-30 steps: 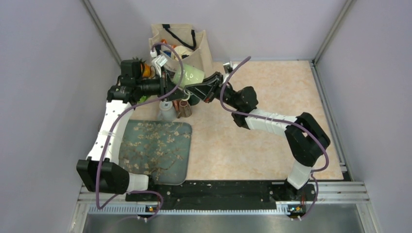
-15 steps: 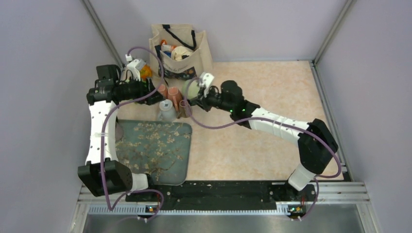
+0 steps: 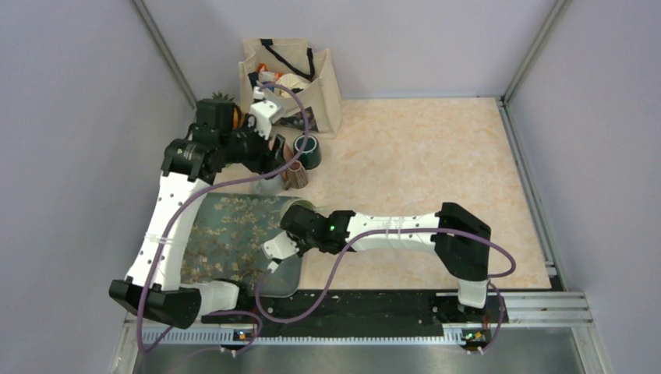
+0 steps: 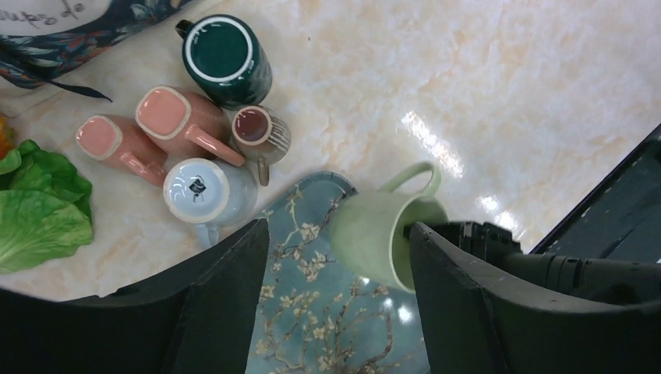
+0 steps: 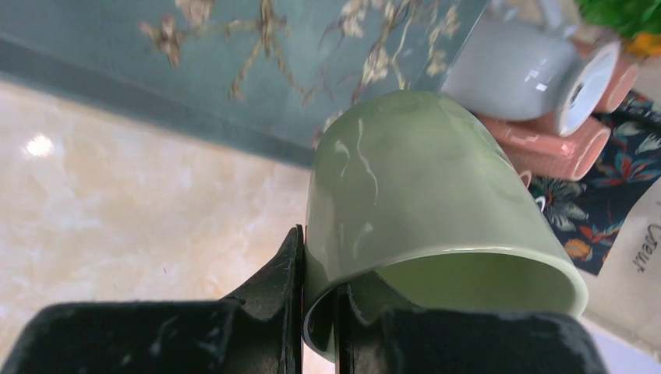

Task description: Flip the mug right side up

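The mug (image 5: 421, 195) is pale green and lies tilted on its side in the air, over the right top corner of the floral tray (image 3: 234, 241). My right gripper (image 5: 319, 288) is shut on its rim, with one finger inside the mouth and one outside. In the left wrist view the mug (image 4: 386, 238) shows its handle uppermost and its mouth turned toward the right gripper (image 4: 475, 241). From above, only a sliver of the mug (image 3: 300, 207) shows ahead of the right gripper (image 3: 298, 224). My left gripper (image 4: 337, 230) is open and empty, high above the mugs behind the tray (image 4: 335, 312).
Several mugs cluster behind the tray: a dark green one (image 4: 222, 51), two pink ones (image 4: 167, 117), a small brown one (image 4: 253, 128) and a light blue one (image 4: 203, 191). Lettuce (image 4: 31, 218) lies to their left. A tote bag (image 3: 288, 74) stands at the back.
My left gripper has opened and let go of the green mug. The right arm has carried the mug from the cluster at the back toward the near side, over the tray's corner.
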Action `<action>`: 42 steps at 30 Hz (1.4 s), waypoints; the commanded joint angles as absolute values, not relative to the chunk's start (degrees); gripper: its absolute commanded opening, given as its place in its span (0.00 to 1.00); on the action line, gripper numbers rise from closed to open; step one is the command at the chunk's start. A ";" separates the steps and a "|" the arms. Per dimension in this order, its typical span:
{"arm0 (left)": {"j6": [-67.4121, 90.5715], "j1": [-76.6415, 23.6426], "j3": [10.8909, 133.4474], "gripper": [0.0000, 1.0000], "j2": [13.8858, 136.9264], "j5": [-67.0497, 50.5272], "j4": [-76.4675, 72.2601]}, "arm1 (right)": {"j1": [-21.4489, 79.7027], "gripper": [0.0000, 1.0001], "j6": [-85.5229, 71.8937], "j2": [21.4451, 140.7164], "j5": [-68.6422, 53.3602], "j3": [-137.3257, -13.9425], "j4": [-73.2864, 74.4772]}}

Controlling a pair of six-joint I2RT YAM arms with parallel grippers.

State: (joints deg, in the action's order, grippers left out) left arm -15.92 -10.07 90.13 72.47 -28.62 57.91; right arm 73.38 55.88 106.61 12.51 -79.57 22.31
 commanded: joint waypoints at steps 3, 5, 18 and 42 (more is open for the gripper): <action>-19.37 -25.14 83.47 0.71 71.88 -6.39 58.43 | 74.59 0.00 60.03 105.76 22.67 -86.30 23.94; -19.96 -28.13 80.78 0.71 72.22 -2.71 56.83 | 74.87 0.00 59.62 106.12 22.67 -86.88 24.80; -21.20 -32.70 70.98 0.59 75.12 8.93 47.14 | 75.65 0.00 58.32 106.30 18.54 -89.07 25.82; -20.44 -28.42 65.15 0.00 78.60 11.98 43.82 | 76.89 0.50 61.62 104.08 29.84 -82.51 14.85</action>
State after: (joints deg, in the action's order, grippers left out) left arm -21.21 -31.62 65.71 78.30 9.93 48.12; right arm 75.18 60.25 108.81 24.40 -83.59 22.79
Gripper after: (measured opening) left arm 0.113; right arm 0.477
